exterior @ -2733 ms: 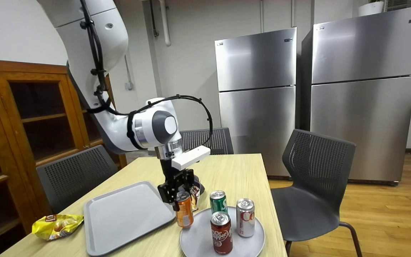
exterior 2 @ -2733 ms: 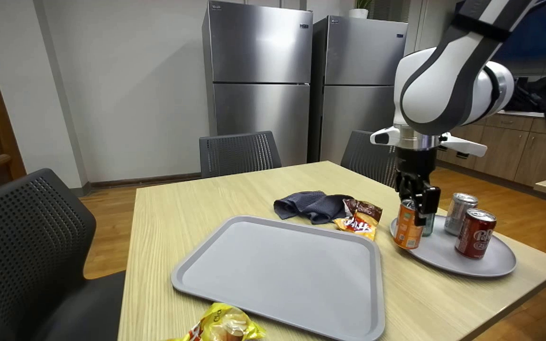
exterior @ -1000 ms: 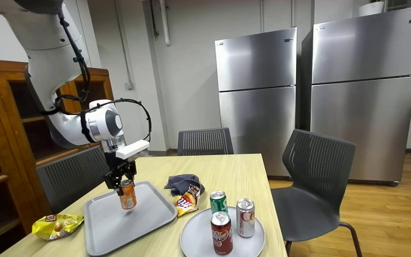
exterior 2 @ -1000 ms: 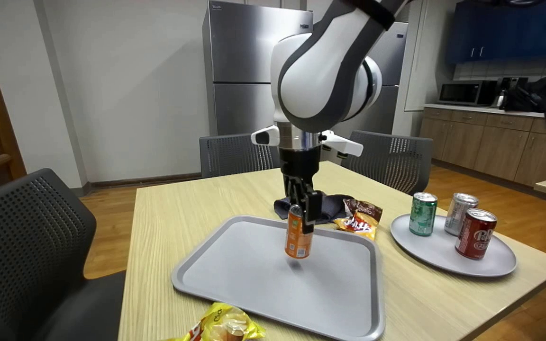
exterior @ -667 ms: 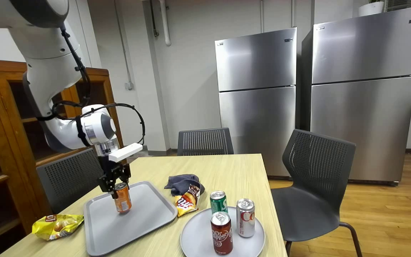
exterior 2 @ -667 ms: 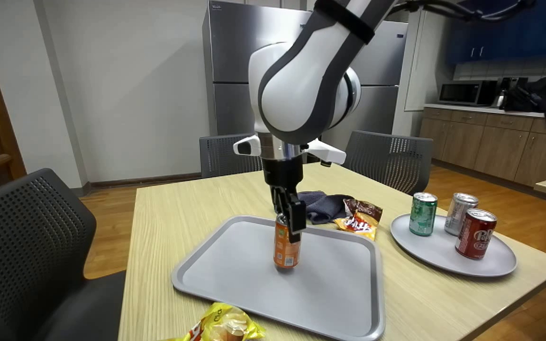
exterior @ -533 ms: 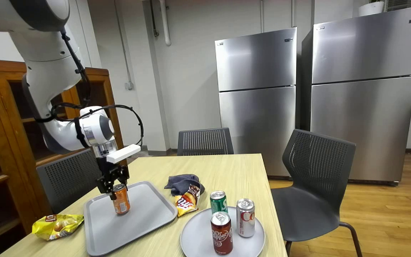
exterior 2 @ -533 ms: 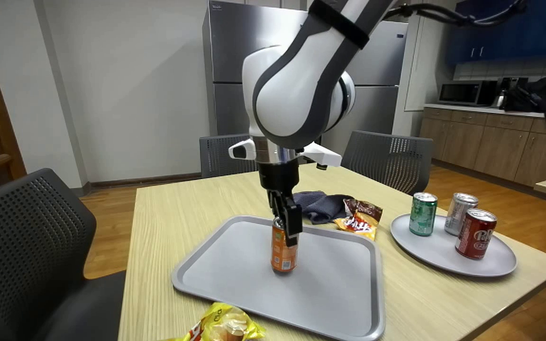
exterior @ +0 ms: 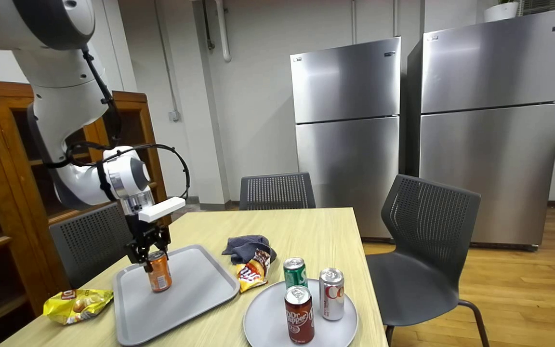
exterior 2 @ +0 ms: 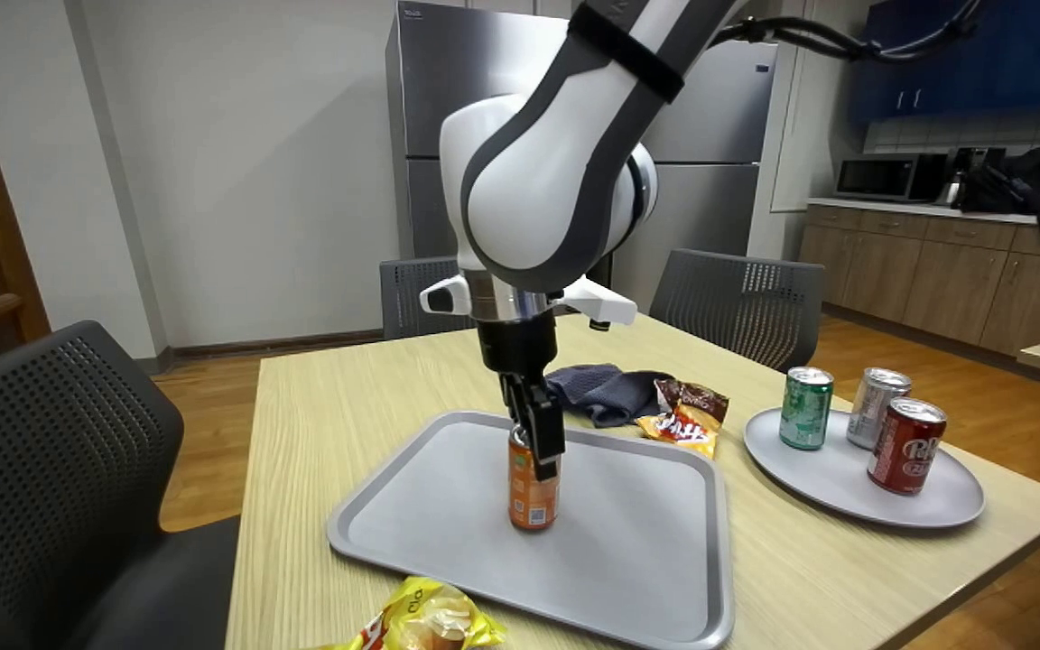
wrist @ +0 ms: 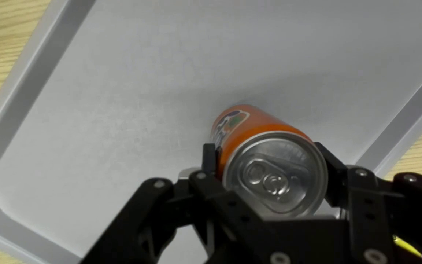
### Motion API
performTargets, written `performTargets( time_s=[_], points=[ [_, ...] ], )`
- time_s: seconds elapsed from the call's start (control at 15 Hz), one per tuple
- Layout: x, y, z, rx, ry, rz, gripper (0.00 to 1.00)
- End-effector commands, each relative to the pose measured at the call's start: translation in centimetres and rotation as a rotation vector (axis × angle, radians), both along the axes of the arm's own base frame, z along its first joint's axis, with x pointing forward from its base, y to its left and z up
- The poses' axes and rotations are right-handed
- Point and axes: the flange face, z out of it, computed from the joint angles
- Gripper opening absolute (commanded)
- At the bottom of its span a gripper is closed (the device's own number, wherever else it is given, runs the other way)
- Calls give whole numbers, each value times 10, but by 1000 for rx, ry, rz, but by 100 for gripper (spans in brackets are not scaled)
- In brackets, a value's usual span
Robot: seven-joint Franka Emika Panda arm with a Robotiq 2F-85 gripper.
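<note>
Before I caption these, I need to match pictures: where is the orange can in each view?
In an exterior view: the orange can is lower left.
In an exterior view: the orange can is below centre.
In the wrist view: the orange can is right of centre, gripped by the end effector.
Shared landmark: the gray tray beneath it in all three.

"Dr Pepper" on red can
</note>
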Motion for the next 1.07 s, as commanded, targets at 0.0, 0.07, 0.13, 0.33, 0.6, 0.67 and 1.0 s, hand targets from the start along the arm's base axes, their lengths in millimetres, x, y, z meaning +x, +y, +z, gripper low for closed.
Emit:
performTargets(
  time_s=[0.0,0.07,0.13,0.33,0.6,0.67,1.0],
  points=[
    [2,6,10,-31,-5,-6,90],
    [2,5,12,-30,-8,-8,96],
    [2,4,15,-27,-10,-10,99],
    [3,2,24,-12,-22,-19,100],
    [7,-6,37,-8,-30,-62,100],
    [8,-9,40,-10,-31,-86,100],
    [15,-31,61,3,-92,-255,100]
  ],
)
